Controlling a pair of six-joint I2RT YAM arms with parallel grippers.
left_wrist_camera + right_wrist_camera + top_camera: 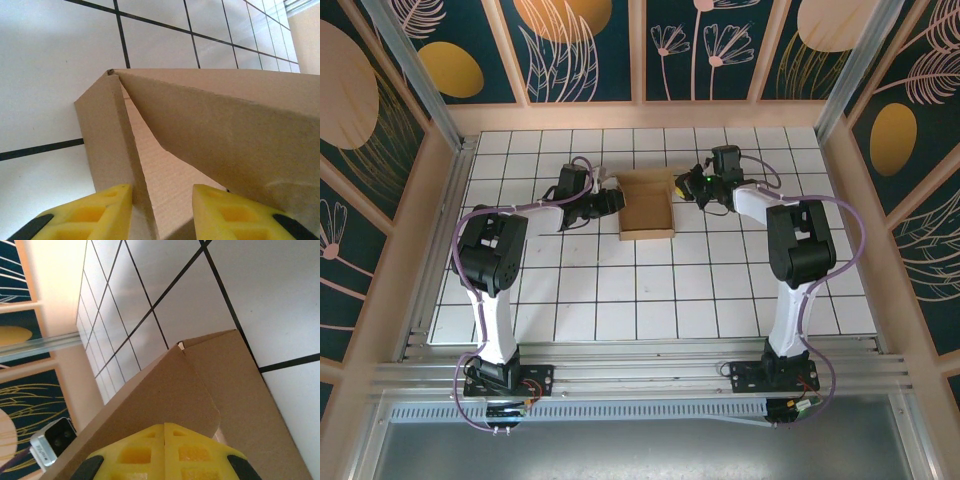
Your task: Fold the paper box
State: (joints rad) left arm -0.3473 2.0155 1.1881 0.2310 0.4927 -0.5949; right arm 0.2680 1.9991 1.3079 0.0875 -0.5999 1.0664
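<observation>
**Walls up, flaps to tuck**

The paper box (647, 213) sits at the far middle of the table (570, 300), a shallow tray with its walls raised. My left gripper (162, 191) is partly open, straddling the box's left wall without clamping it. My right gripper (165, 426) is fully closed at the right wall, nothing visible between its pads. I judge we're mid-fold. Next, the left should pinch its wall and tuck it inward while the right steadies.
</observation>
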